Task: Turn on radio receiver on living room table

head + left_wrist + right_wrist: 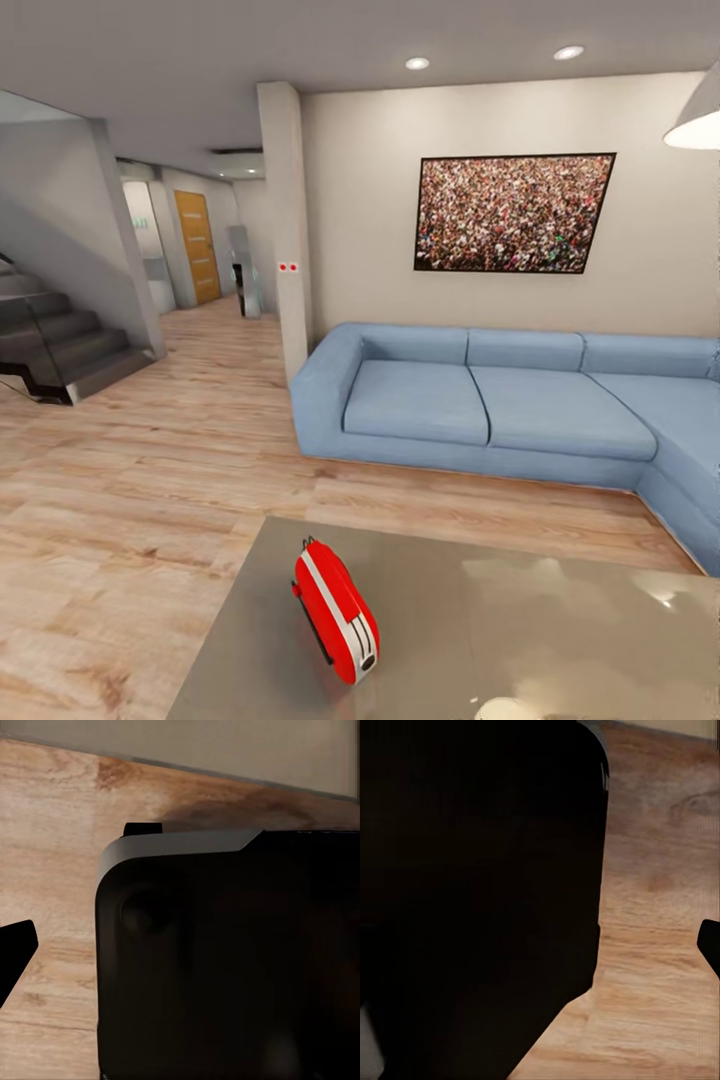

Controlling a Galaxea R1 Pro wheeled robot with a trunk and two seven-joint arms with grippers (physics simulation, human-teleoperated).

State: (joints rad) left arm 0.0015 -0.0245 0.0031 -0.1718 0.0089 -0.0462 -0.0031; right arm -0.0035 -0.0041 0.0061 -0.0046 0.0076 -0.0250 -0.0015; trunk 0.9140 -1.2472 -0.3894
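Radio receiver (335, 610), small bright red rounded oblong w/ white stripes, black side strap and white dial end, sits on the glossy grey reflective table (560, 640) in the head view. It's near the table's left edge, a bit back from the far edge, dial end pointing toward the camera. Table top to the radio's right is open grey surface w/ lamp reflections.

Beyond the far table edge runs a strip of light wood plank floor (130, 500), then the blue sectional sofa (500, 400) against the beige wall, crowd picture (512, 213) above it. Floor widens out to the left, toward grey stairs (60, 345) and a hallway w/ an orange-brown door (197, 247).

Left wrist view: dark rounded body of the robot close up, plank floor around it, a black tip at the frame edge. Right wrist view: similar, dark mass plus floor, black tip at edge. Can't tell for either claw whether it's released or clenched.
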